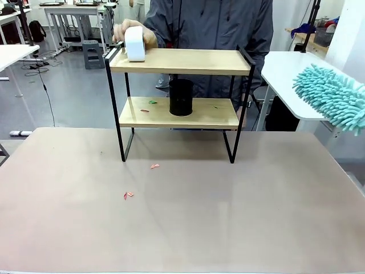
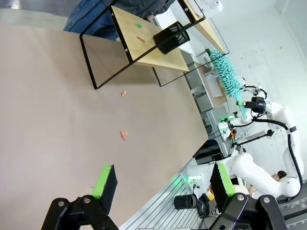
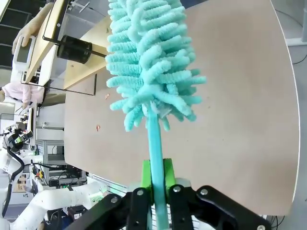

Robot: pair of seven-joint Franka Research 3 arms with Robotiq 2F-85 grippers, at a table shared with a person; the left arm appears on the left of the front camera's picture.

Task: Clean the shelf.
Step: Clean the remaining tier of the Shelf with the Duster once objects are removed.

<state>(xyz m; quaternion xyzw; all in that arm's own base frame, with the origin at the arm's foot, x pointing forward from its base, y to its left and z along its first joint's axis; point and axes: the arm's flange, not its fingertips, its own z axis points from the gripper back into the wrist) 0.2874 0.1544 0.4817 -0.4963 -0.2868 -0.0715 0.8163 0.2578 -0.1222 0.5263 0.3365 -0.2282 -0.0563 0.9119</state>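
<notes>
The left tool (image 2: pixel 160 181), jaws wide apart and empty, hangs over the smooth tan desk (image 2: pixel 48 120); small red scraps (image 2: pixel 123 135) lie ahead of it. The right tool (image 3: pixel 157 175) is clamped on the thin handle of a fluffy teal chenille duster (image 3: pixel 153 62). Beyond both tools stands the two-tier shelf of light wooden boards in a black metal frame (image 1: pixel 182 61), a black mesh cup (image 1: pixel 181 97) on its lower board. A person's hand (image 1: pixel 121 31) holds a white block (image 1: pixel 135 43) on the top board; grey floor (image 1: pixel 74 97) lies behind.

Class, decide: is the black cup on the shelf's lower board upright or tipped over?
Upright. The black cup rests on its base on the lower board of the shelf, sides vertical.
</notes>
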